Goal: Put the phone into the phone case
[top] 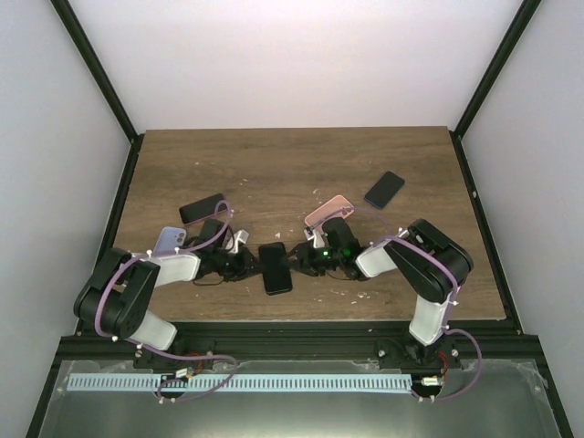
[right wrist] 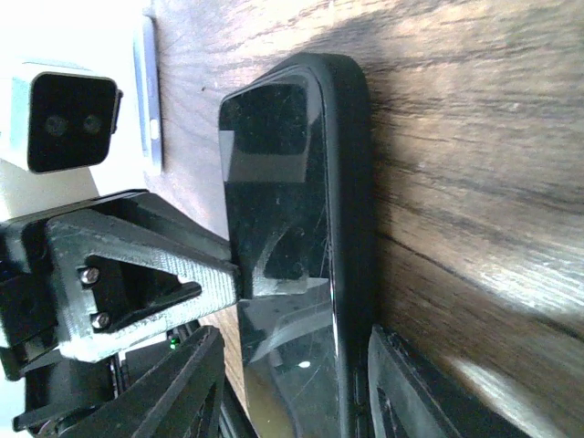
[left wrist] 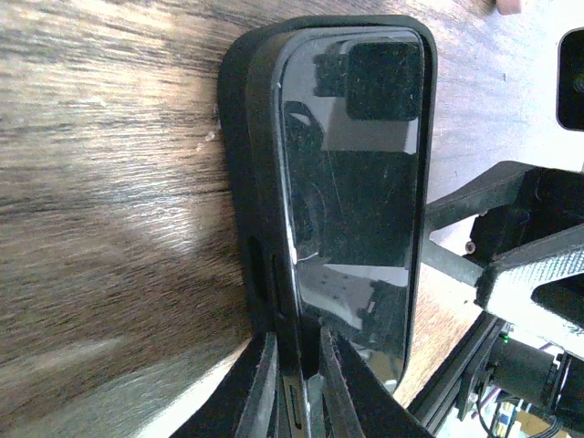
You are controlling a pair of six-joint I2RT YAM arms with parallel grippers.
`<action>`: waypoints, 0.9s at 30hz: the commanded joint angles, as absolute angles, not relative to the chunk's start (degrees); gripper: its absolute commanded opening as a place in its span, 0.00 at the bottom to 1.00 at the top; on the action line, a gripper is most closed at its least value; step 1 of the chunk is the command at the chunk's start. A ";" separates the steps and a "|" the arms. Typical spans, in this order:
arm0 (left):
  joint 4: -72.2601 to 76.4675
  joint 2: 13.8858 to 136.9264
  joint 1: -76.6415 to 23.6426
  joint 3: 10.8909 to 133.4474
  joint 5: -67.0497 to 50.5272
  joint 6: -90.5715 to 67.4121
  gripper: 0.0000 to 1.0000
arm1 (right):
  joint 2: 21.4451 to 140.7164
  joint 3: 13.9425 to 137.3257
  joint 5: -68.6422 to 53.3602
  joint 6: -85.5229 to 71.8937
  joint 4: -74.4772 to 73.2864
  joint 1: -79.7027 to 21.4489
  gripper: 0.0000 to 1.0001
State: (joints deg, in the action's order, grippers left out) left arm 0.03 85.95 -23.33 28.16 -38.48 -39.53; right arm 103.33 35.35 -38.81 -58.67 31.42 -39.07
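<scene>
A black phone [top: 276, 267] lies screen up on the table between my two grippers, inside a black case whose rim [left wrist: 242, 182] wraps its edge. My left gripper [top: 246, 263] is shut on the phone's near long edge, its jaws pinching case rim and screen in the left wrist view [left wrist: 299, 339]. My right gripper [top: 301, 260] is open, its fingers straddling the phone's width in the right wrist view [right wrist: 292, 338] with a gap on the left side. The phone [right wrist: 283, 210] and case rim [right wrist: 351, 182] fill the middle of that view.
Other phones lie around: a black one [top: 203, 208] and a lavender one [top: 169, 241] by the left arm, a pink one [top: 328, 210] behind the right gripper, a black one [top: 384, 189] at the back right. The table's front edge is close in front of both grippers.
</scene>
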 commanded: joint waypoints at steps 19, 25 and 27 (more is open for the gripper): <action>0.59 85.32 -21.80 22.86 -36.41 -38.86 0.17 | 106.76 34.04 -50.03 -69.03 55.66 -40.84 0.49; 4.82 85.78 -21.80 21.06 -40.34 -42.06 0.16 | 108.24 34.43 -50.01 -71.98 60.30 -41.63 0.49; 6.86 85.56 -21.80 20.16 -42.29 -44.17 0.17 | 108.81 34.78 -49.86 -72.56 61.19 -41.87 0.49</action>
State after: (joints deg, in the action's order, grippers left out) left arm 5.67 83.92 -20.75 23.22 -40.60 -40.80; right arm 107.74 32.14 -45.71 -70.17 50.35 -38.74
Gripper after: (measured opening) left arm 0.161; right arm 0.491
